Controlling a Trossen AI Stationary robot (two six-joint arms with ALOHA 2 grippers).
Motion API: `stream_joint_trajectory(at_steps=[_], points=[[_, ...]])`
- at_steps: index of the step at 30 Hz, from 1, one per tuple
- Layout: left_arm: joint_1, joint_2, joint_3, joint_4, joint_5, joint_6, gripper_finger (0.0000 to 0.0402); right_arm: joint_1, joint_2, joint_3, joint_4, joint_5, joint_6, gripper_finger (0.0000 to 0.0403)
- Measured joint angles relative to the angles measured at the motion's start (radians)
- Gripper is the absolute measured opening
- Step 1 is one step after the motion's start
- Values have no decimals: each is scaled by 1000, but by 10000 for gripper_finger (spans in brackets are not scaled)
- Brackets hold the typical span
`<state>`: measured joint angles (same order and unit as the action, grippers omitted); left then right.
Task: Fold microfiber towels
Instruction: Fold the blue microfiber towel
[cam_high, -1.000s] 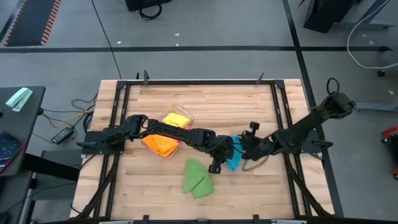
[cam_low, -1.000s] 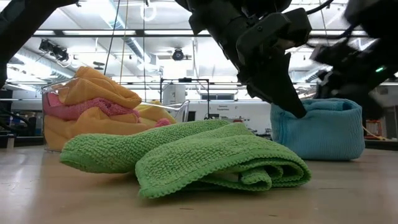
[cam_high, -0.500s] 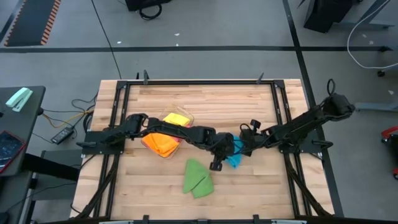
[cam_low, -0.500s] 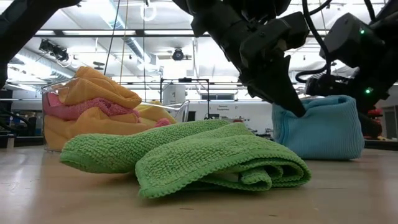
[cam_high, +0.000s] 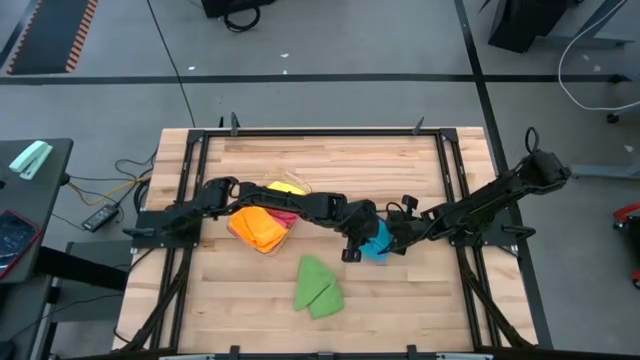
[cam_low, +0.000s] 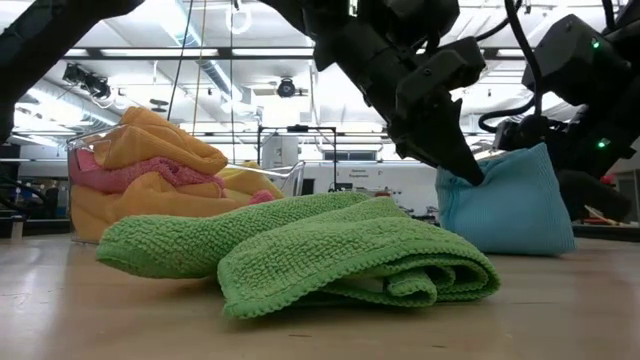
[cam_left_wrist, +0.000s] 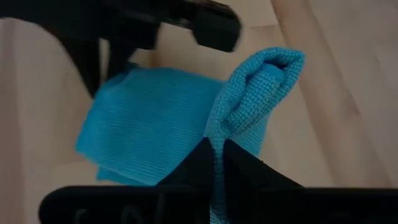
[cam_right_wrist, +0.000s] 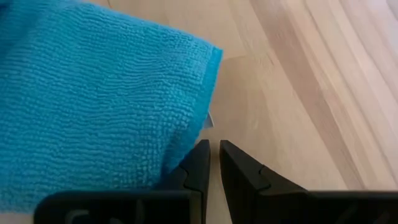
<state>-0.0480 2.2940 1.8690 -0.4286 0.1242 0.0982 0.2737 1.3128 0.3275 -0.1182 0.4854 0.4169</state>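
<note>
A blue towel stands bunched on the table's middle, its lower part on the wood. My left gripper reaches in from the left and is shut on it. My right gripper sits low at the towel's right side, shut, with nothing between its fingers. A folded green towel lies flat toward the near edge. Orange, pink and yellow towels are piled in a clear tub under my left arm. My left gripper pinches a raised fold of the blue towel between its two fingertips, slanting down from the table's left. The cloth bunches up above the fingers, and the towel's lower part stays on the table. My right gripper has the towel's edge against the outer side of one finger; it holds nothing.
The tub's towels rise at the left in the low view, behind the green towel. Black frame rails run along the table's sides. Bare wood lies at the far side and the near right.
My left gripper has gone a little toward the far edge with the blue towel's fold. The towel has drawn in from a wide, flat-topped shape to a narrower, peaked one. My right gripper has sunk and rolled beside the towel's right side.
</note>
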Motion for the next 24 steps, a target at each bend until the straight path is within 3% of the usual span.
stream_joint_trajectory(at_steps=[20, 24], points=[[60, 7, 0, 108, -74, 164, 33, 1, 1, -1, 20, -11, -42, 48], [50, 52, 0, 146, -140, 164, 50, 4, 2, -2, 24, -11, -43, 48]])
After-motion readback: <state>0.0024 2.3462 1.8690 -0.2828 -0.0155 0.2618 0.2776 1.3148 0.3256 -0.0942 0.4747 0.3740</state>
